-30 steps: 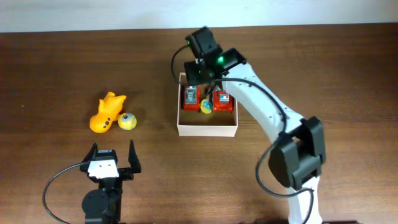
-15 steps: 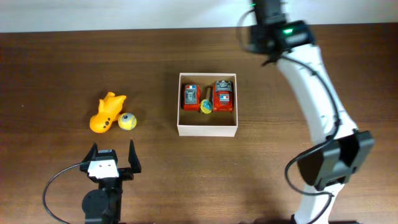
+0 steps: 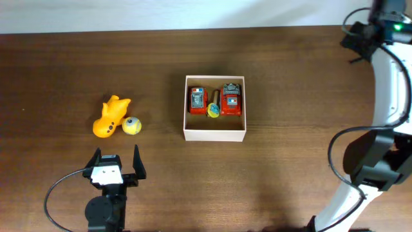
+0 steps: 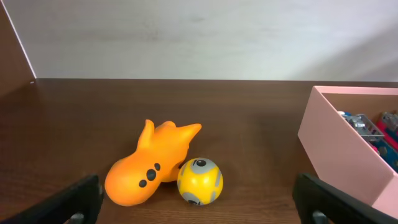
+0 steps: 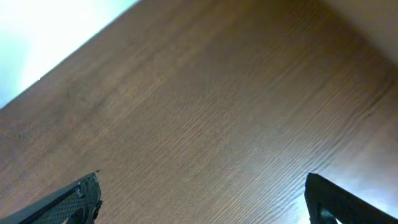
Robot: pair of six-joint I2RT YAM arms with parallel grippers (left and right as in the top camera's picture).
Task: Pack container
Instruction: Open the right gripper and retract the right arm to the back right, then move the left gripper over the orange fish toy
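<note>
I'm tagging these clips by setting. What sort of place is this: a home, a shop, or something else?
Probably a robotics lab bench: a wooden table by a plain white wall, a left arm and right arm at it, with an orange toy and a container as props.

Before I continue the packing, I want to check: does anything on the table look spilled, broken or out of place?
Nothing looks spilled or damaged. The container sits square with two red cars side by side inside. Only the orange toy and yellow ball lie outside it, on the left.
</note>
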